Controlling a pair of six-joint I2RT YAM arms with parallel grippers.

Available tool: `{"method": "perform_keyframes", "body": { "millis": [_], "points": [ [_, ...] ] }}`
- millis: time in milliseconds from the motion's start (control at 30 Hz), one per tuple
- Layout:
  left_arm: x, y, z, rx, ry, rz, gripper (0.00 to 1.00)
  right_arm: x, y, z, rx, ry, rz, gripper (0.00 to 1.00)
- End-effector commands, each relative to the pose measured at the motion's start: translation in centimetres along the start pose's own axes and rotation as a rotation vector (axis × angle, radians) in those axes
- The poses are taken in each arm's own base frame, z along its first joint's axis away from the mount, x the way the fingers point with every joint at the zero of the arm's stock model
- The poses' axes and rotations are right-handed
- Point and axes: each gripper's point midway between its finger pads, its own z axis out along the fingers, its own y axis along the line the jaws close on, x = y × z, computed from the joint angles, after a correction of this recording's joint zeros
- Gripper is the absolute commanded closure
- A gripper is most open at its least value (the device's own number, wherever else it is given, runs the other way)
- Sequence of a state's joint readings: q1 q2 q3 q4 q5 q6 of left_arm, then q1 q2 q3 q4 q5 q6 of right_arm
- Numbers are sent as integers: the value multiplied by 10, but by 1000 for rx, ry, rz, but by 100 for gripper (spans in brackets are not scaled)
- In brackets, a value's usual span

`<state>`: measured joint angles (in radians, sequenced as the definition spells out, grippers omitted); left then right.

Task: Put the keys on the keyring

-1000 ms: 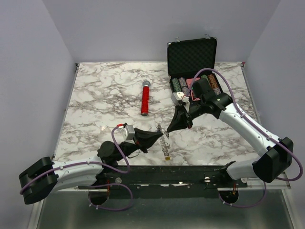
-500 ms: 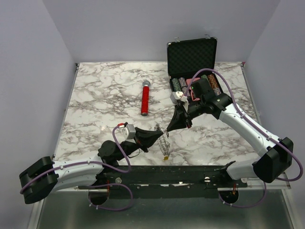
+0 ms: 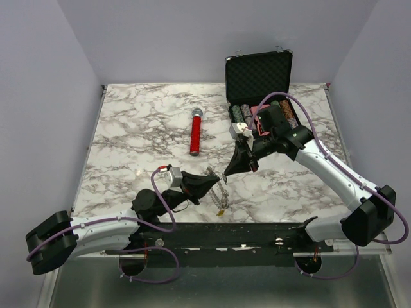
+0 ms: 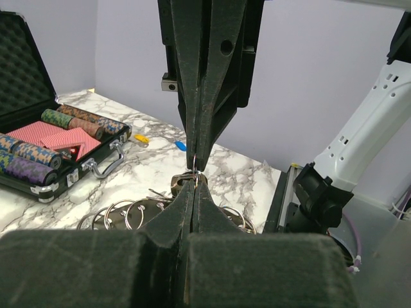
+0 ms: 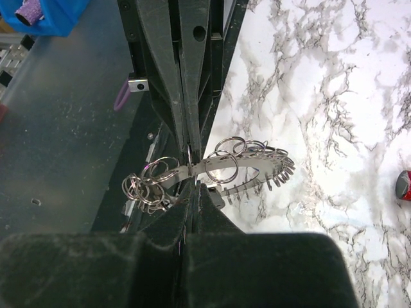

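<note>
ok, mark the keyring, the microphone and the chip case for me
keyring (image 5: 260, 170): right wrist view, on its toothed metal band.
microphone (image 3: 194, 136): top view, middle of the red handle.
chip case (image 3: 259, 77): top view, foam lining of the open lid.

Both arms reach inward so that the left end effector (image 3: 214, 182) and the right end effector (image 3: 227, 174) meet tip to tip (each with fingers pressed together). The left forearm lies low and the right slopes downward.
</note>
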<state>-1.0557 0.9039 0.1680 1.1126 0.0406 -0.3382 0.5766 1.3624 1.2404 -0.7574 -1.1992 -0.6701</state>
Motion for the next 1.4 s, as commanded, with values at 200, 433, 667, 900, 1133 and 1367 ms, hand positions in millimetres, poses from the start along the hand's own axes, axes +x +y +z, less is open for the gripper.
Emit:
{"method": "perform_keyframes", "body": {
  "millis": [200,433,667,900,1133,1367],
  "points": [
    [-26,-8,8,20,-80,-13,100,-2,1,-1,22,4,-14,100],
    [-25,-4,7,-1,-75,-11,100,-3,10,0,-24,-11,-34,100],
    [-24,-4,7,-2,-75,-8,100,-2,12,1,-35,-14,-32,100],
    [-25,-4,7,0,-78,-8,100,-3,13,1,-42,-18,-27,100],
    [-25,-4,7,-2,-77,-7,100,-2,14,1,-51,-23,-26,100],
    [-25,-3,7,-3,-79,-1,100,-1,15,2,-53,-24,-24,100]
  ]
}}
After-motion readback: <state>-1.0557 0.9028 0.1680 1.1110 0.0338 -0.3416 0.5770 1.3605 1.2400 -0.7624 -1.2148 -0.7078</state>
